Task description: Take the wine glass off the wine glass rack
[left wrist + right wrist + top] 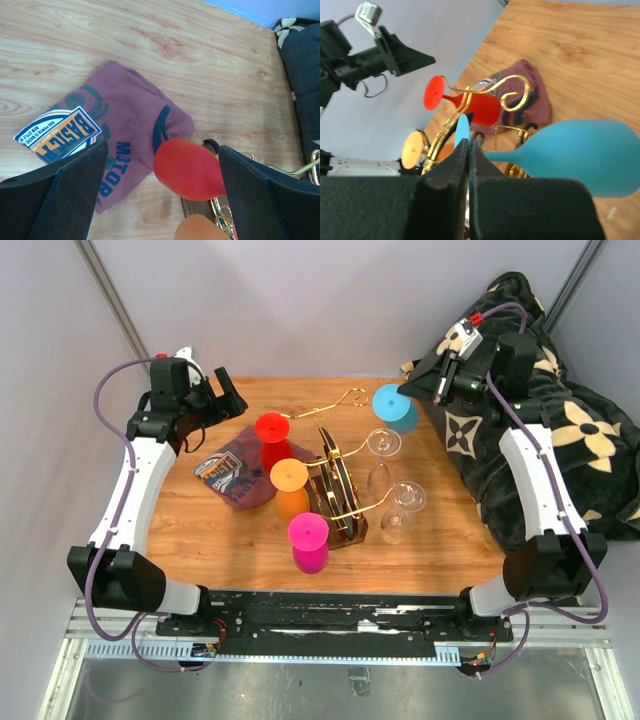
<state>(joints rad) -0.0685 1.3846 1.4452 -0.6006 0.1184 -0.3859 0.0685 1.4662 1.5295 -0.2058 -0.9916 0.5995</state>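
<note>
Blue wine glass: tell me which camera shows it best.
Right wrist: the blue wine glass fills the frame, its foot pinched in the right gripper. Top external shows it small, near the wine glass rack. Left wrist misses it.

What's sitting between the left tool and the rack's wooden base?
Top view: the red wine glass and the crumpled maroon shirt lie between them; the left wrist view shows both too.
</note>
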